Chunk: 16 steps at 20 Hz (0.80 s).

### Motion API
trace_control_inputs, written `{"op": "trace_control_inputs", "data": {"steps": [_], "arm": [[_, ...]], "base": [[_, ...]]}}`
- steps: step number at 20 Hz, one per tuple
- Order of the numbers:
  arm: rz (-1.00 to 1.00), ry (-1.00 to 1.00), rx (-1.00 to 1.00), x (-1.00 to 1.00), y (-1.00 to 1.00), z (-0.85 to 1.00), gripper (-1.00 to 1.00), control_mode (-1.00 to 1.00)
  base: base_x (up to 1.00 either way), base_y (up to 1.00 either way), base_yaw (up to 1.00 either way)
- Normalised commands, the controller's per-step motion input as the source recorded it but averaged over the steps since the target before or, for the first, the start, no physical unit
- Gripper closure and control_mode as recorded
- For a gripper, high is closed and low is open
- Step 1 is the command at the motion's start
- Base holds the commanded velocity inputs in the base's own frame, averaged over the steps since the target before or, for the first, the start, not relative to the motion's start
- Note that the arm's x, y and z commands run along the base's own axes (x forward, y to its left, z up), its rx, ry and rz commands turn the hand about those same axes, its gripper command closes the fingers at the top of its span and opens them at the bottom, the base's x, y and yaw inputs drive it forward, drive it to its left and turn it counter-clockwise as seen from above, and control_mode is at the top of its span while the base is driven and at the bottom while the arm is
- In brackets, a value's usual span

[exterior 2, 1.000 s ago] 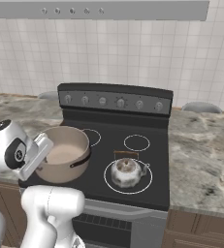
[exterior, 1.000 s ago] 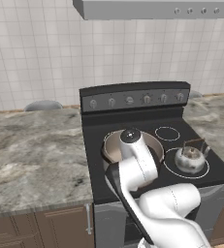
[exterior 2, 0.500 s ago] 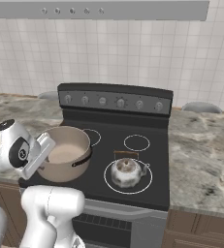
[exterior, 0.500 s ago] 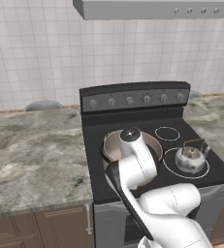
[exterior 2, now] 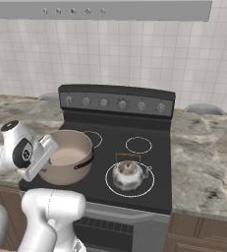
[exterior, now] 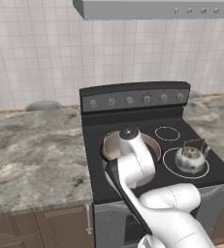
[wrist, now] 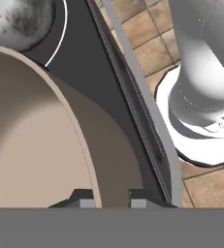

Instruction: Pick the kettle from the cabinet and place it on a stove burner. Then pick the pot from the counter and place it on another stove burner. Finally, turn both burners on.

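Note:
The beige-tan pot [exterior 2: 68,155] is over the front left burner of the black stove [exterior 2: 154,167]. My gripper [wrist: 110,199] is shut on the near wall of the pot [wrist: 36,145], one fingertip inside the rim and one outside. From the right base view the gripper [exterior 2: 48,147] meets the pot's left rim. Whether the pot rests on the glass or hangs just above it, I cannot tell. The silver kettle [exterior 2: 127,174] stands on the front right burner, also seen as the kettle [exterior: 189,158] right of my arm. The pot [exterior: 114,145] is half hidden behind my arm.
A row of grey knobs [exterior 2: 122,104] runs along the stove's raised back panel. Marble counter [exterior: 31,150] lies left of the stove, and more counter [exterior 2: 203,147] lies on the right. A grey range hood [exterior: 157,8] hangs overhead. The two rear burners [exterior 2: 138,144] are bare.
The hand and the pot have drifted very slightly. The kettle has not moved.

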Motion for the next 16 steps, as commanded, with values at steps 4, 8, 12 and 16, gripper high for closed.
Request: {"op": "trace_control_inputs", "data": {"steps": [4,8,12,16], "arm": [[0.01,0.02,0.0,0.08,0.03,-0.07,1.0,-1.0],[0.0,0.02,0.0,0.11,0.07,-0.09,1.0,-1.0],[0.0,0.01,0.0,0.17,0.09,-0.1,1.0,-1.0],[0.0,0.0,0.0,0.15,0.09,-0.1,1.0,-1.0]], "base": [[0.0,0.0,0.0],[0.0,0.0,0.0],[0.0,0.0,0.0],[0.0,0.0,0.0]]}}
